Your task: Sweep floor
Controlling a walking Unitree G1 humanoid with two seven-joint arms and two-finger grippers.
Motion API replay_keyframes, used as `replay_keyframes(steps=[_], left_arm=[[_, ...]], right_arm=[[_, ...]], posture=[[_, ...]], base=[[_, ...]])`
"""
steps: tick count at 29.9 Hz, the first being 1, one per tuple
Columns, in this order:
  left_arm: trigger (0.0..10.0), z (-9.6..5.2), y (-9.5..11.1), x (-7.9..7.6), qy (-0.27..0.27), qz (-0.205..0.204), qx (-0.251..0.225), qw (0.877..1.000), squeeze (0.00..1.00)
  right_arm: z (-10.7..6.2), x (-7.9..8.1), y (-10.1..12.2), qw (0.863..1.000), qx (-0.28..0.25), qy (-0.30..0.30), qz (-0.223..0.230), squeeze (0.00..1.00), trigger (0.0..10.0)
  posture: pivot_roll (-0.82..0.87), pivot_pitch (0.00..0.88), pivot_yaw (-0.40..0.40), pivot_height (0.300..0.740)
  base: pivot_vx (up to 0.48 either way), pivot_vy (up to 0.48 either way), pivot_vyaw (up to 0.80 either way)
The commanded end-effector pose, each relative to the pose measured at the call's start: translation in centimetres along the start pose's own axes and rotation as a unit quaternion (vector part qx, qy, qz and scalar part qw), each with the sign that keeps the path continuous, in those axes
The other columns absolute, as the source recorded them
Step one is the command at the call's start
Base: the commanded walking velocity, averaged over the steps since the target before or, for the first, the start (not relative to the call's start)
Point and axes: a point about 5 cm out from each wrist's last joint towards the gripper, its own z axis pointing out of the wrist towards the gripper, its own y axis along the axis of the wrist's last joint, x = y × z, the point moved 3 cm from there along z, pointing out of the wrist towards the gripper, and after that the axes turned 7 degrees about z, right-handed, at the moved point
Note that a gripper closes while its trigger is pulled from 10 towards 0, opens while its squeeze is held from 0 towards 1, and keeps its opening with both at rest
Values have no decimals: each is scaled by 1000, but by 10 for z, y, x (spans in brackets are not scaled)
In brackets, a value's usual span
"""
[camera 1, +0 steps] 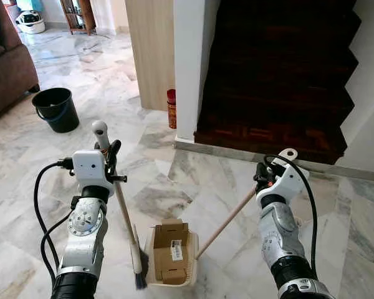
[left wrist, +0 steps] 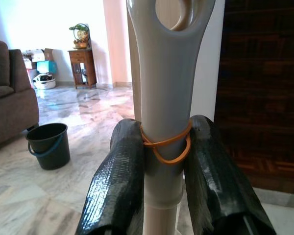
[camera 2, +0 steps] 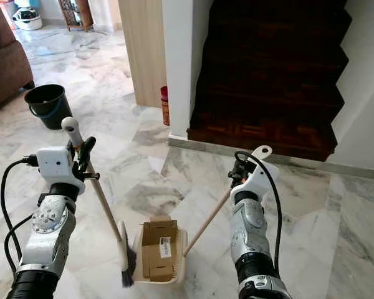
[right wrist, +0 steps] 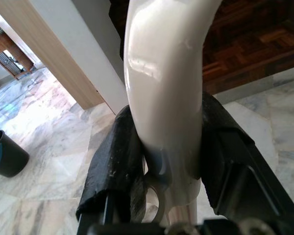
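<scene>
My left gripper point(camera 1: 110, 156) is shut on the grey top of a broom handle point(left wrist: 164, 122), which has an orange rubber band around it. The broom point(camera 1: 126, 218) slants down to its dark bristles point(camera 1: 139, 274) on the marble floor, right beside a cream dustpan point(camera 1: 190, 265). A flattened cardboard box point(camera 1: 170, 252) lies in the dustpan. My right gripper point(camera 1: 263, 174) is shut on the white grip point(right wrist: 164, 98) of the dustpan's long wooden handle point(camera 1: 227, 221).
A black bucket point(camera 1: 56, 109) stands on the floor at the left, near a brown sofa point(camera 1: 6, 62). A dark wooden staircase point(camera 1: 274, 81) rises ahead, with a white wall corner point(camera 1: 187, 68) and a red canister point(camera 1: 171, 109) beside it.
</scene>
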Motion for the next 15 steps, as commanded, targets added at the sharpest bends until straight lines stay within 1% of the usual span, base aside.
replay_keyframes(steps=[1,6,8,12,13,15], left_arm=[[10000,3,9,3,5,0,-18,1000,0],[10000,3,9,2,4,1,-18,1000,0],[10000,4,8,0,-1,-3,-14,1000,0],[10000,5,8,-2,-3,-5,-13,1000,0],[10000,5,8,-2,-3,-5,-14,1000,0],[10000,5,9,-2,-4,-4,-17,1000,0]], right_arm=[[4,8,11,1000,-24,9,16,0,10000],[4,8,11,1000,-24,9,16,0,10000],[6,8,14,1000,-24,6,13,0,10000],[8,7,14,1000,-20,5,8,0,10000],[8,7,14,1000,-22,5,6,0,10000],[8,8,14,1000,-22,6,6,0,10000]], posture=[[77,0,8,740],[76,0,9,740],[77,0,9,740],[75,0,7,740],[75,0,7,740],[73,0,7,740]], base=[[0,0,0],[0,0,0],[0,480,0],[0,456,-767],[0,382,0],[0,0,0]])
